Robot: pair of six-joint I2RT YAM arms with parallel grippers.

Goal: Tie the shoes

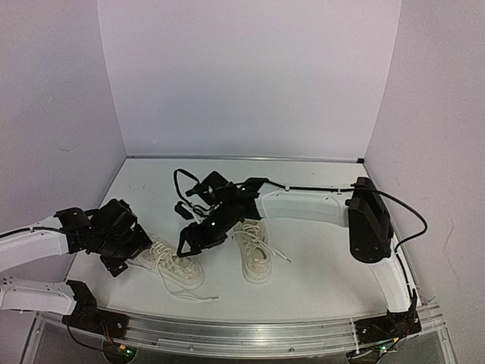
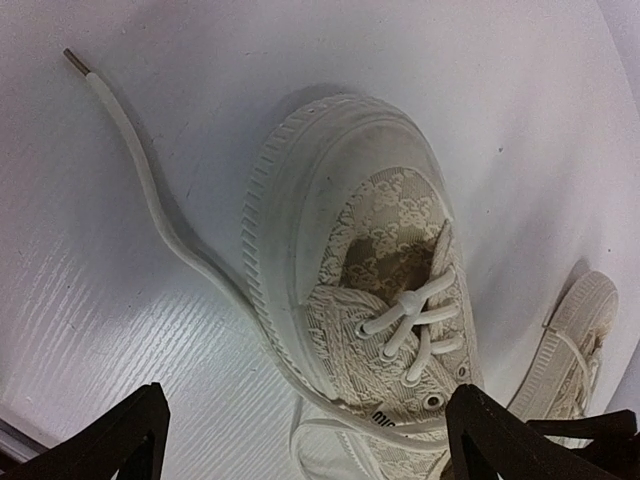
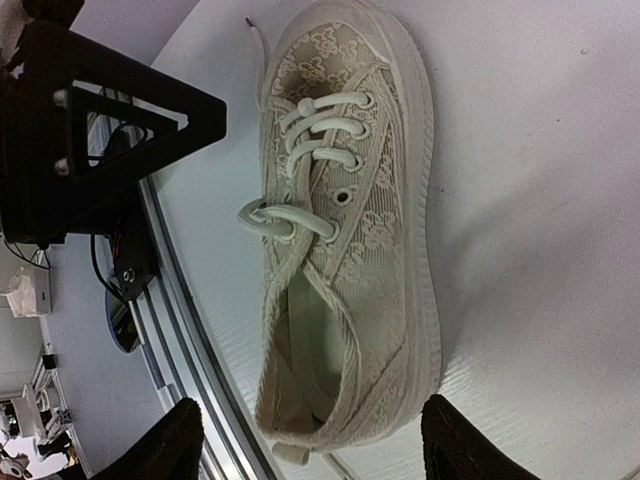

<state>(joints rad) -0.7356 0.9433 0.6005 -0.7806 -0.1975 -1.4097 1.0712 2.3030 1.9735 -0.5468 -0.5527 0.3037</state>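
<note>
**Left shoe** (image 1: 173, 265) **and right shoe** (image 1: 254, 254). Both stand sole-down, close together but apart, on the white bench (image 1: 318, 265), in its near half.

**Handling (judged).**
- Each shoe looks light enough to slide if a lace is tugged.
- The patterned upper (image 3: 375, 230) is soft and the ribbed rubber sole (image 3: 425, 200) stiffer.
- The laces are thin, limp and probably slippery, so they are what I should take hold of, not the shoes.
- The best holds are the free lace (image 2: 150, 195), a little back from its aglet (image 2: 72, 58), and the slack loop (image 3: 280, 220) at the upper eyelets.

**Orientation.**
- The left shoe's long axis runs diagonally, from beside my left pincer (image 2: 305, 400) toward the near right.
- The right shoe's long axis runs almost far-to-near.
- From overhead I cannot tell toe from heel.
- In each wrist view the toe cap (image 2: 330, 140) lies away from my fingertips.

**Pincers.**
- My left pincer hangs over the left shoe, spread wide and holding nothing.
- My right pincer (image 3: 310, 405) hangs between the shoes, also apart and empty.
</note>
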